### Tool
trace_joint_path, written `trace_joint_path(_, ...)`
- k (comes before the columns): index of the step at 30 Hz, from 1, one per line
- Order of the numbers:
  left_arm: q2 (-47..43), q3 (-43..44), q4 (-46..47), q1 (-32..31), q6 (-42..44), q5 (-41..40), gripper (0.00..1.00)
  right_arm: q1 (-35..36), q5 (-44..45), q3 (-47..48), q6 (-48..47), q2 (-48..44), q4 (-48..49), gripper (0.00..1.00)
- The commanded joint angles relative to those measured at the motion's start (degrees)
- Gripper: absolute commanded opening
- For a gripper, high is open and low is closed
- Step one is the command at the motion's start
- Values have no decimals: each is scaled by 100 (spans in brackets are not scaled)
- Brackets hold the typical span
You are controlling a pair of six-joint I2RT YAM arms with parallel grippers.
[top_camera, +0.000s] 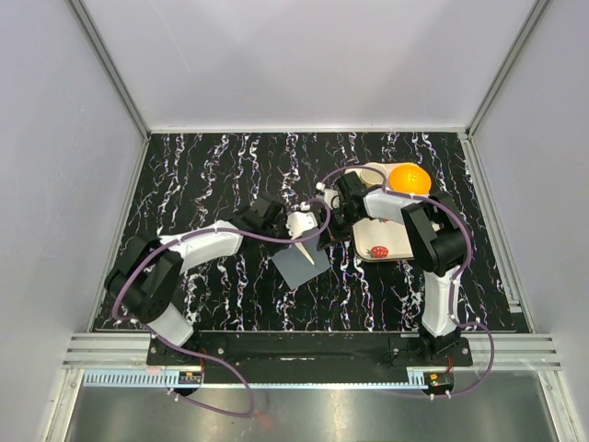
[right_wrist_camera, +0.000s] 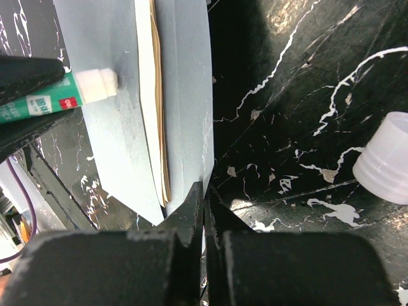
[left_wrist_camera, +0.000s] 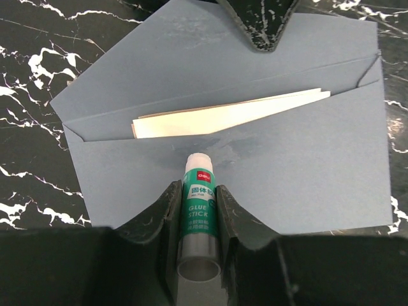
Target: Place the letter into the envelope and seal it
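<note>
The slate-grey envelope (top_camera: pixel 293 269) lies open on the black marbled table, its flap folded back. The tan letter (left_wrist_camera: pixel 229 116) sits inside the pocket with one long edge showing; it also shows in the right wrist view (right_wrist_camera: pixel 145 95). My left gripper (left_wrist_camera: pixel 199 188) is shut on a green glue stick (left_wrist_camera: pixel 199 210), whose white tip touches the envelope body (left_wrist_camera: pixel 306 172) just below the opening. My right gripper (right_wrist_camera: pixel 205 188) is shut on the tip of the envelope's flap (right_wrist_camera: pixel 185 76) and pins it away from the pocket. Both grippers meet over the envelope in the top view, left (top_camera: pixel 296 230), right (top_camera: pixel 322 219).
A white cap (right_wrist_camera: pixel 386 159) lies on the table right of my right gripper. The strawberry-printed cream tray (top_camera: pixel 382 247) sits right of the envelope, with an orange ball (top_camera: pixel 409 178) behind it. The right arm arches over the tray.
</note>
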Motion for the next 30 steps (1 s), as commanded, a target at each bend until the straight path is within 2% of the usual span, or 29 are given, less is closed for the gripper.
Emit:
trace_joint_path(1,194,403,87,-28,17,-418,0,57,8,-56,-118,-175,91,0)
trace_joint_path(11,98,263,-317,-748,184,-251,0,57,-98,23,-56,-114,83,0)
trace_joint_path(23,502,685,-572,-124,386,-831,0,48,-168,120,-162,-26,-84,0)
trace_joint_path(26,476,650,-572,-142,351,-682,0,57,-168,146,-162,-8,-120,0)
trace_joint_path(30,309,492,-616,-501,413,-585,0,57,-142,190,-127,44,-155,0)
